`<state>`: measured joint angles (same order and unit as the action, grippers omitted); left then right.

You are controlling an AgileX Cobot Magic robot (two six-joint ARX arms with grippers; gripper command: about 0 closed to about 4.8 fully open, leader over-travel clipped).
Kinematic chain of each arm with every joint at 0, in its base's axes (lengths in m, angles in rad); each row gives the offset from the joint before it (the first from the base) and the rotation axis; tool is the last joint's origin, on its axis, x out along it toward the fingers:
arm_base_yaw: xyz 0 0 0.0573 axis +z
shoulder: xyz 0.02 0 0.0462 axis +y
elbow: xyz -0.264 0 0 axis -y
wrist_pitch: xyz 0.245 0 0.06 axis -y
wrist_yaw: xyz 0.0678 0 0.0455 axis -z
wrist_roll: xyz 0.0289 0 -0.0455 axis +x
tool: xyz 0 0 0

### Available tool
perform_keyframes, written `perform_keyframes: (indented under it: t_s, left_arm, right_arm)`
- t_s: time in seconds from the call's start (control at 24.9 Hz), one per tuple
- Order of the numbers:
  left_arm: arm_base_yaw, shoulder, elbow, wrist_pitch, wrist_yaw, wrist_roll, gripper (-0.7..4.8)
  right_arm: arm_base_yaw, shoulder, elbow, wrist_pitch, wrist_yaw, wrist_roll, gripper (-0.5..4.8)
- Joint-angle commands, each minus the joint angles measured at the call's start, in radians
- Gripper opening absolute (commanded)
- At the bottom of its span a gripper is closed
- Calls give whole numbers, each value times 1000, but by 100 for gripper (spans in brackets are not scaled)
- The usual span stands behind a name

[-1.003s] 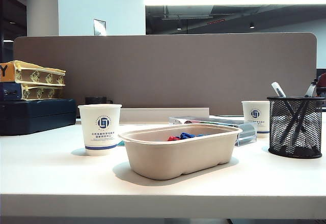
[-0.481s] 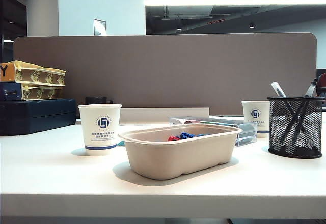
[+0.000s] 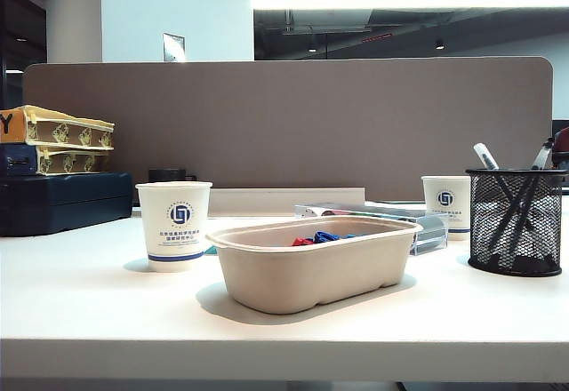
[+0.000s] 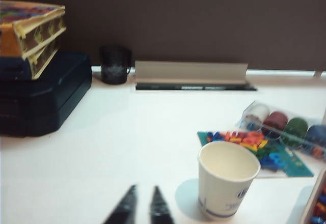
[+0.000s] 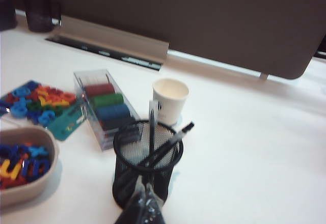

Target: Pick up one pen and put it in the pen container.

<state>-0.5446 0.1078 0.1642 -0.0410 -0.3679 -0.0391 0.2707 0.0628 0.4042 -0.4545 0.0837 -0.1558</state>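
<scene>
The pen (image 5: 170, 141) stood inside the pen container (image 5: 146, 168), long axis tilted, upper end toward one o'clock in the exterior view. The right gripper (image 5: 144, 210) hung in front of the container, jaws closed and empty. The left gripper (image 4: 144, 210) hovered over the table (image 4: 127, 147) near a paper cup (image 4: 227, 185), jaws narrowly parted.

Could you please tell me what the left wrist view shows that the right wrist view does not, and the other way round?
Only the left wrist view shows the stacked boxes on a dark case, and the left gripper, slightly parted, above bare table. Only the right wrist view shows the black mesh pen container with pens standing in it, and the right gripper, shut, right in front of it. Both show a dark mug, the clear box of coloured rolls and the colourful pieces on a teal sheet.
</scene>
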Motion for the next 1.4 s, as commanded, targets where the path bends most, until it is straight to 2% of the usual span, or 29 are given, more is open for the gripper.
perform_keyframes:
  t_s: [0.04, 0.24, 0.36, 0.56, 0.84, 0.96, 1.16, 1.4]
  left_arm:
    - [2, 0, 0, -38, -2, -2, 28]
    - [2, 0, -5, -74, -11, -2, 28]
    - [2, 0, -52, -19, -37, 0, 28]
    - [2, 0, -95, 35, -39, -3, 30]
    - [2, 0, -100, 21, -67, -6, 30]
    - [2, 0, -100, 15, -92, -6, 30]
    - [2, 0, -111, 15, -98, -6, 30]
    - [2, 0, -145, 67, -106, -2, 30]
  right_arm:
    - [0, 1, 5, 48, -15, 14, -1]
    - [0, 1, -15, 56, -42, 48, 0]
    - [0, 1, -61, 155, -42, 154, 13]
    - [0, 1, -101, 165, -34, 153, 13]
    - [0, 1, -133, 166, -29, 156, 14]
    - [-1, 1, -155, 183, 0, 159, 22]
    - [0, 1, -200, 244, 136, 209, 21]
    - [-1, 1, -290, 432, 239, 204, 21]
